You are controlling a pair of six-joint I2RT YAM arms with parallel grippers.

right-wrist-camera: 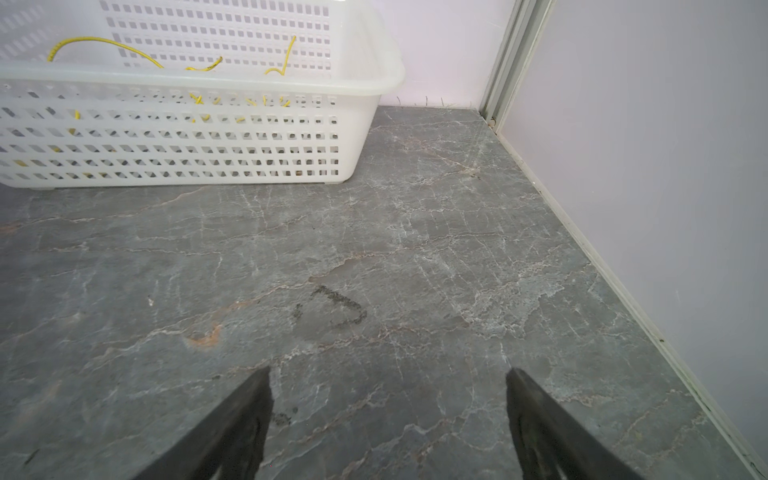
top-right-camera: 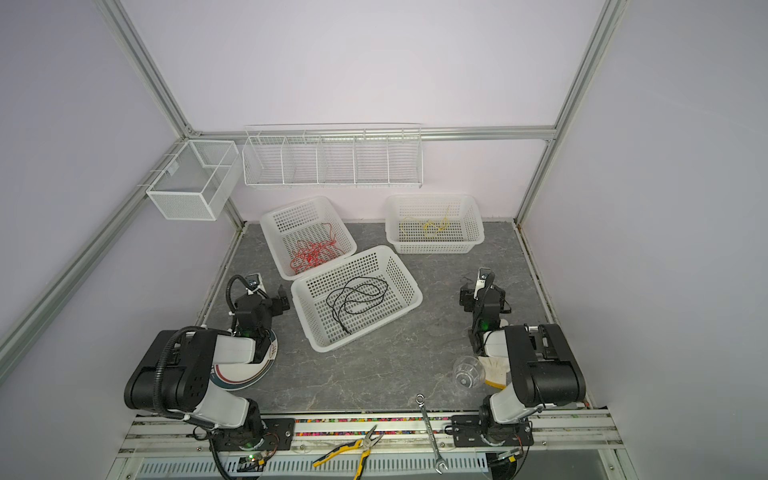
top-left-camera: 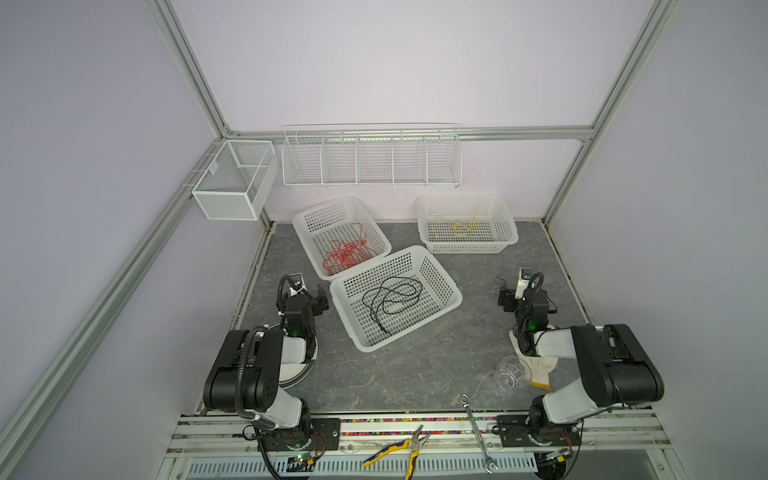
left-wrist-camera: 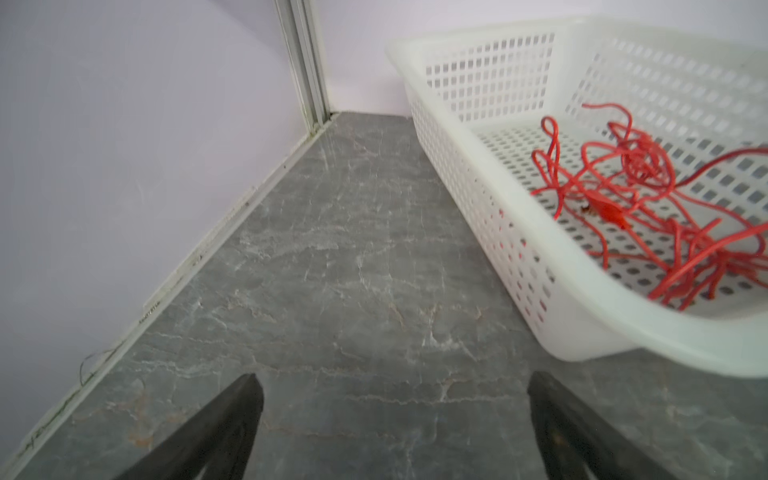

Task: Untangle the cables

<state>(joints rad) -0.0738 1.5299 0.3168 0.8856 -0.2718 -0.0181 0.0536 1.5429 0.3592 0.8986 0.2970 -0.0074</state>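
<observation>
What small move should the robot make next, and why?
Probably swing the open left hand over the basket rim toward the red cables: they lie knotted, while the black cable and yellow cable lie in loose loops.

glossy white plastic basket (left-wrist-camera: 465, 174); marbled tabletop (left-wrist-camera: 353, 270)

A robotics lab test cell.
Silver aluminium-profile posts (top-left-camera: 189, 75) and plain pale lilac wall panels (top-left-camera: 374, 62) box in the grey marble-patterned tabletop (top-left-camera: 415, 374); two black-and-white robot arms (top-left-camera: 249, 370) are mounted at its near edge, beside yellow-handled pliers (top-left-camera: 399, 451) and a steel spanner (top-left-camera: 478, 432).
</observation>
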